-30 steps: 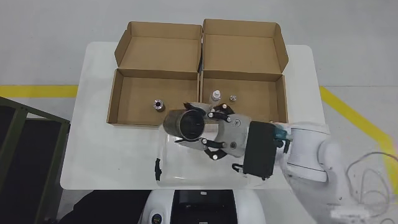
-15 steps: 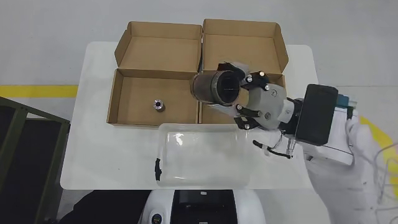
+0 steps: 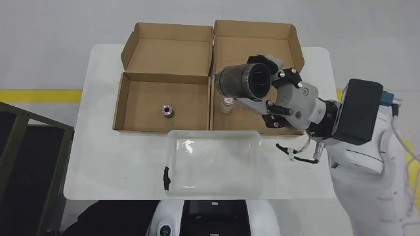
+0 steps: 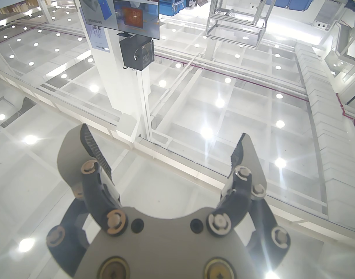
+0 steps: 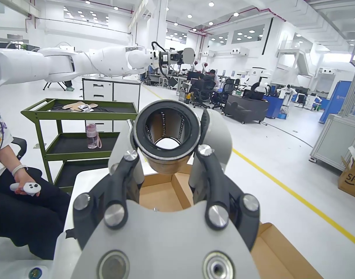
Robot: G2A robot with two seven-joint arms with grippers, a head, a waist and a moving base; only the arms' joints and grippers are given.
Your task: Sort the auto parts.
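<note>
The big metal tube point(image 3: 244, 82) lies on its side, up in the air over the right box point(image 3: 296, 105). It hangs over the part of that box nearest the left box point(image 3: 125, 105). The right claw point(image 3: 252, 82) is clamped on the tube, one finger on each side of it. In the right wrist view you can look straight through the tube point(image 5: 168, 137) held in the claw point(image 5: 169, 136).

At 6 o'clock from the tube, a little white part point(image 3: 226, 103) sits in the right box. At 8 o'clock from the tube, a little silver part point(image 3: 168, 111) sits in the left box. Both boxes are brown card, with their lids folded back toward 12 o'clock. They stand side by side on the white surface point(image 3: 98, 144).

A clear plastic tray point(image 3: 216, 164) lies just beside the boxes, at 6 o'clock from them. A small black piece point(image 3: 165, 177) sits at its 8 o'clock corner.

The left claw point(image 4: 164, 137) points up at the ceiling lights, with its fingers wide apart.
</note>
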